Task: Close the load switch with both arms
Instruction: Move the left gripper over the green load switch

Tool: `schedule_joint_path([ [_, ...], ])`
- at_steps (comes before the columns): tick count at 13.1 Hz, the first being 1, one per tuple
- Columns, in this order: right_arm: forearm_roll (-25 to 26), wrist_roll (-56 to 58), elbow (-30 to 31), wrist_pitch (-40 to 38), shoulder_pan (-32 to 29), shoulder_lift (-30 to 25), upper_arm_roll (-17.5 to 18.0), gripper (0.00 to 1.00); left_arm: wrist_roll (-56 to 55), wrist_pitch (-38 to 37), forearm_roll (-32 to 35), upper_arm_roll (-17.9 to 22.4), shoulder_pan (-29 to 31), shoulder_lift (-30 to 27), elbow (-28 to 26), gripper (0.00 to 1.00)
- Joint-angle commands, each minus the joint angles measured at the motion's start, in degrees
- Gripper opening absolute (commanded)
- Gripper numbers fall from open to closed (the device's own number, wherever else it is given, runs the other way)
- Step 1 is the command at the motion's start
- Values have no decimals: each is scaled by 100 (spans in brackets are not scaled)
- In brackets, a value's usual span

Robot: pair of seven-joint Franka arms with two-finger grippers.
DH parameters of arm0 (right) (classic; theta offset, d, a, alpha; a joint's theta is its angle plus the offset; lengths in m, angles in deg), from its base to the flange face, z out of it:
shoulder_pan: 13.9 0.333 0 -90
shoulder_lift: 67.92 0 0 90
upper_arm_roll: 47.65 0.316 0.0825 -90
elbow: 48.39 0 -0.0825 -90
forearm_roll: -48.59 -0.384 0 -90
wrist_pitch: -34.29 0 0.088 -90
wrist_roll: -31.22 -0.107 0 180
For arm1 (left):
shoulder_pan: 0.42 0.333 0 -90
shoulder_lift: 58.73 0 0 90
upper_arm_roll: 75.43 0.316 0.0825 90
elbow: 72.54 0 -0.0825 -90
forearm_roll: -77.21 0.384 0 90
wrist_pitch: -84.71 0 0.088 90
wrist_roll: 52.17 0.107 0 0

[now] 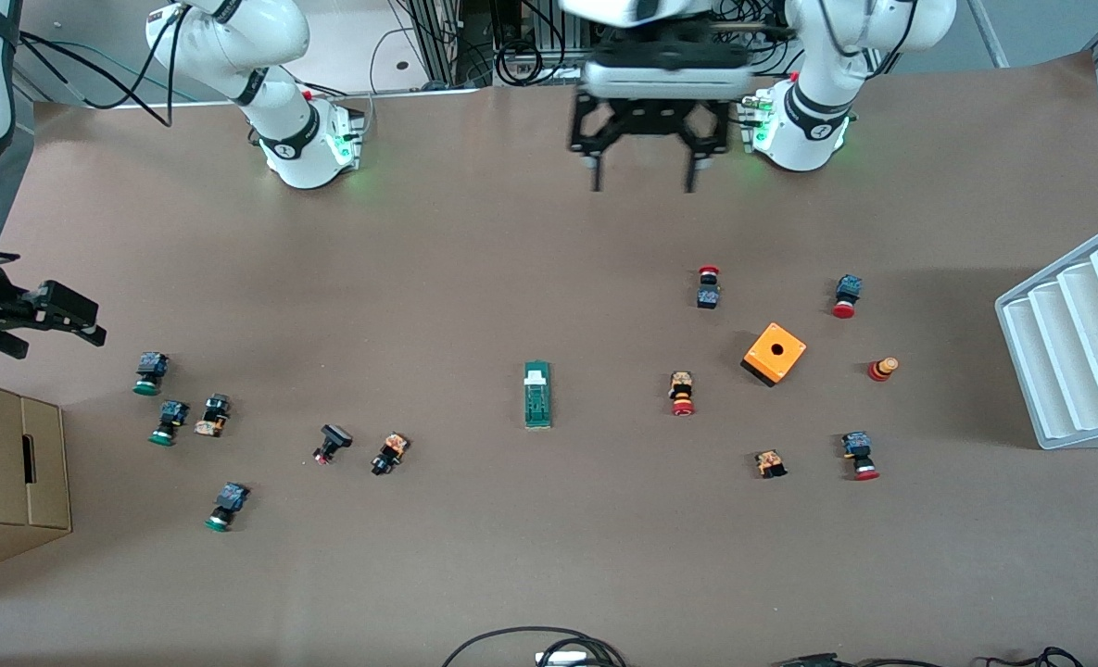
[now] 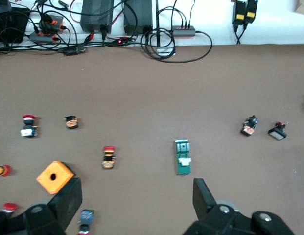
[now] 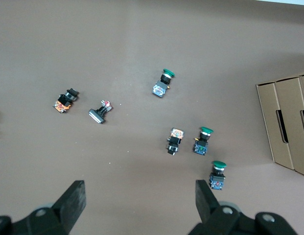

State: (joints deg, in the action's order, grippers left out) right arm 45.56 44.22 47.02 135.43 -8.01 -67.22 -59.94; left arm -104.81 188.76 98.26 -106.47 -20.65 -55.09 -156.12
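Observation:
The load switch (image 1: 536, 395) is a narrow green block with a white tab at the end toward the robots' bases. It lies flat mid-table and also shows in the left wrist view (image 2: 183, 156). My left gripper (image 1: 642, 185) hangs open over bare table close to the bases, well apart from the switch; its fingers (image 2: 68, 196) hold nothing. My right gripper (image 1: 57, 324) is up over the table's edge at the right arm's end, above the green-capped buttons (image 3: 206, 139). It stands open and empty (image 3: 140, 198).
An orange box with a hole (image 1: 775, 353) and several red-capped buttons (image 1: 682, 394) lie toward the left arm's end. A white stepped tray (image 1: 1077, 343) stands at that edge. Green-capped buttons (image 1: 151, 372) and a cardboard box (image 1: 6, 472) sit at the right arm's end.

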Motion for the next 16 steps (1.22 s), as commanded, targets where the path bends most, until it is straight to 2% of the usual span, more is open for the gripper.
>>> schedule_joint_path([
  [1,137,-17,-49,28,35,0,-10,100,-1095,545,679,54,-576,294,-246,100],
  [3,154,-17,-58,46,44,0,-10,100,-2087,704,1792,54,-1051,619,-482,100],
  [7,146,1,-58,37,-9,27,-28,100,-4102,758,3307,63,-1746,1524,-510,100],
  [9,137,-8,-58,54,-18,27,-28,100,-4612,749,3843,63,-1888,1919,-510,100],
  [13,128,-8,-58,116,26,307,-28,100,-6387,731,5670,63,-2126,2816,-632,100],
  [16,58,-17,-49,107,-9,413,-28,100,-6549,696,6226,63,-2126,3212,-668,100],
])
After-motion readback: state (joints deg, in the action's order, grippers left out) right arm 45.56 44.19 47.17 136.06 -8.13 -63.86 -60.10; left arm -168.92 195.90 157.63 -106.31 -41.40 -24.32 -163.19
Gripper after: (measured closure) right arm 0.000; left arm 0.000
